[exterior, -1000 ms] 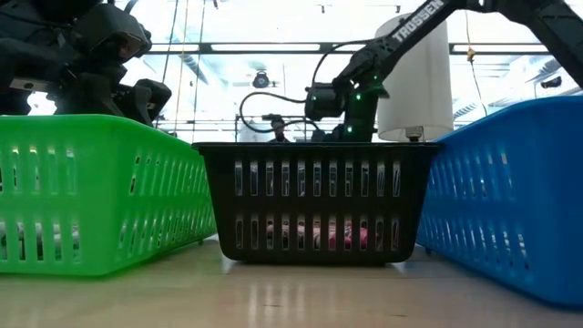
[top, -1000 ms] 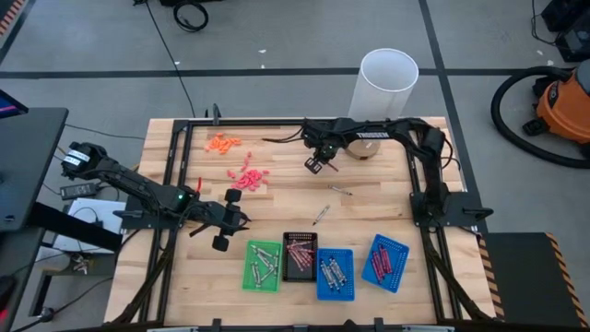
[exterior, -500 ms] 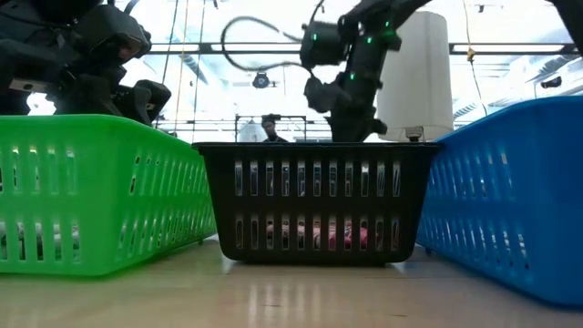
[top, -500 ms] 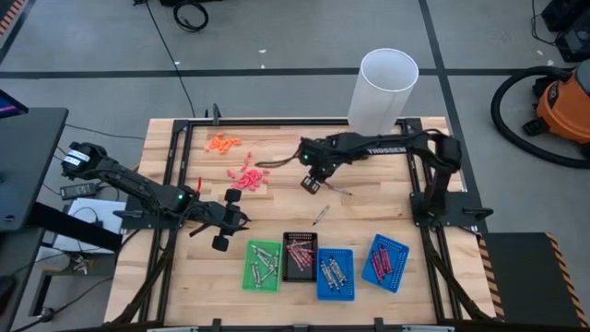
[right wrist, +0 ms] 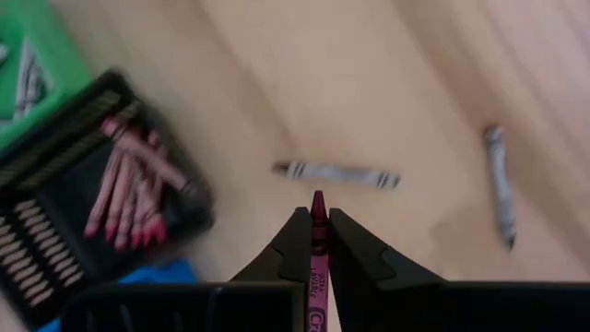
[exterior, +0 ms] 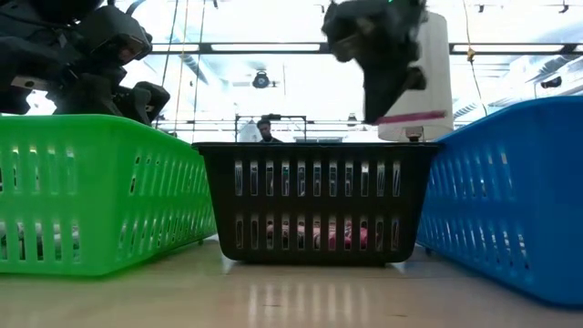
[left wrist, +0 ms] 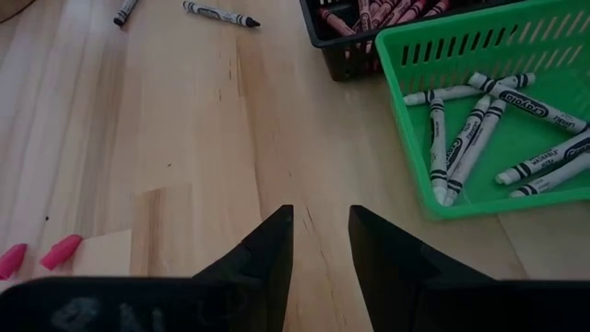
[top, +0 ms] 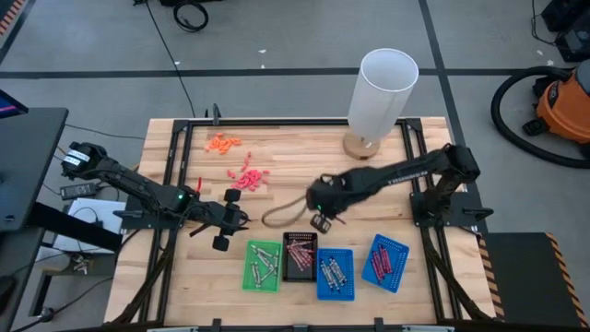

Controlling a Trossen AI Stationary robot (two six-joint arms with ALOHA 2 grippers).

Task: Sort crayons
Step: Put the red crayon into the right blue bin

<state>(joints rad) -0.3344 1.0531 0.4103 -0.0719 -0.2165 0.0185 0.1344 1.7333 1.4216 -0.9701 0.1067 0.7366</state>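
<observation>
The wooden surface (top: 295, 166) carries a tall white cylinder (top: 382, 90) at its far edge and 4 small trays along its near edge; a green tray (top: 264, 266), a black tray (top: 299, 255), and 2 blue trays (top: 335, 274) (top: 388, 262); the green one holds grey-silver crayons (left wrist: 479, 129), the black one pinkish-red crayons (right wrist: 134, 189), the blue ones hold crayons too, colours hard to tell from above. The right arm reaches across the middle of the surface, its right pincer (top: 321, 221) above the far edge of the black tray; its fingers (right wrist: 293, 247) are clamped on 1 pinkish-red crayon (right wrist: 318, 242) that points forward between them. The left arm lies along the left side, its left pincer (top: 221, 242) just left of the green tray, fingers (left wrist: 274, 247) apart with bare wood between them. 2 grey crayons (right wrist: 336, 173) (right wrist: 500, 184) lie loose on the wood beyond the black tray; a cluster of coral-pink bits (top: 249, 176) and some orange bits (top: 222, 143) sit farther back on the left.
</observation>
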